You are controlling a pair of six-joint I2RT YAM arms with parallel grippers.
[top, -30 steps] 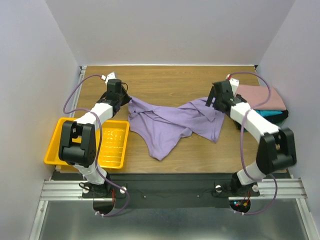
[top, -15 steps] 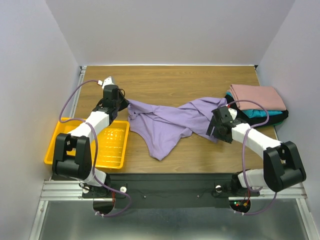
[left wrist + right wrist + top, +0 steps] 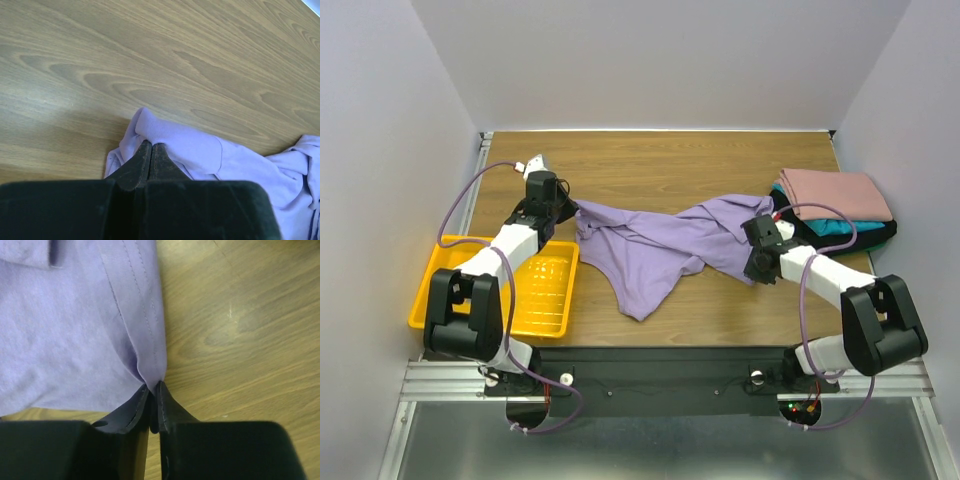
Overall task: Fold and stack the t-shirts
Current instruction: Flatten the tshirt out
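Currently L hand (image 3: 151, 150) pinched shut on lavender t-shirt (image 3: 660, 250) corner; R hand (image 3: 152, 390) nearly shut, gripping its hem.

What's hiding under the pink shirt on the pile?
A folded teal shirt lies right under the pink shirt, and a black shirt under that. Only their edges peek out; the rest is covered, so anything else beneath can't be seen.

Left gripper (image 3: 151, 150) and right gripper (image 3: 153, 388), jaws together, only the right low.

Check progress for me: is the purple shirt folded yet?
Not folded: the purple shirt lies spread and rumpled, pinched at opposite ends by the left gripper and right gripper.
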